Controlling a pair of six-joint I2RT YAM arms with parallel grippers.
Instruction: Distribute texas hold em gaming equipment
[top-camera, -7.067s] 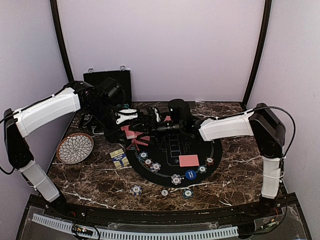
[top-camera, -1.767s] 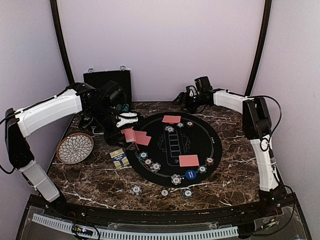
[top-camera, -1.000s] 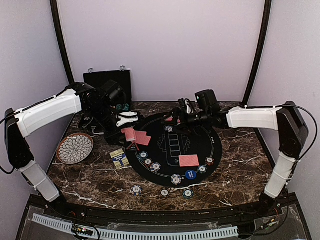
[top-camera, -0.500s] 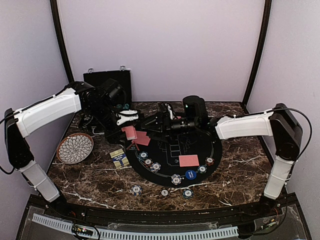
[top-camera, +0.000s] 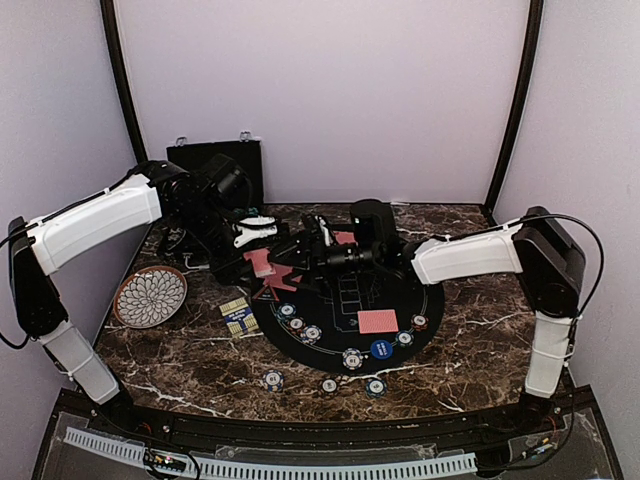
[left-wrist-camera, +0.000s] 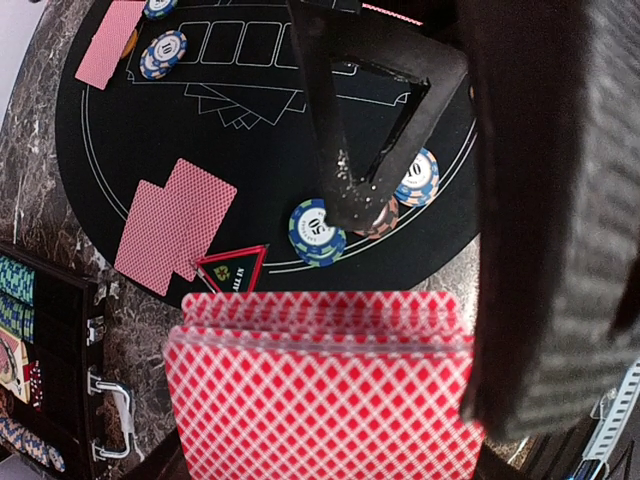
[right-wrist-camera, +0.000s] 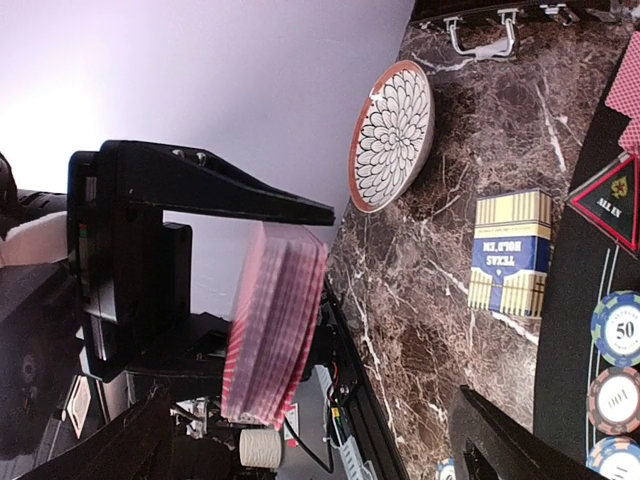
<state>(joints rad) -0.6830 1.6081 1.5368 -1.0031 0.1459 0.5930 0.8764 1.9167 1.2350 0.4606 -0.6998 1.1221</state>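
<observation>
Near the black mat (top-camera: 428, 298), one red-backed deck (left-wrist-camera: 320, 400) tight in left jaws; right jaws wide apart.

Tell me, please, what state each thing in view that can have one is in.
left hand: shut on the card deck
right hand: open, near the deck, holding nothing
black case: open, lid upright
plate: lying flat, empty
Texas Hold'em card box: lying flat
dealt cards: face down
</observation>
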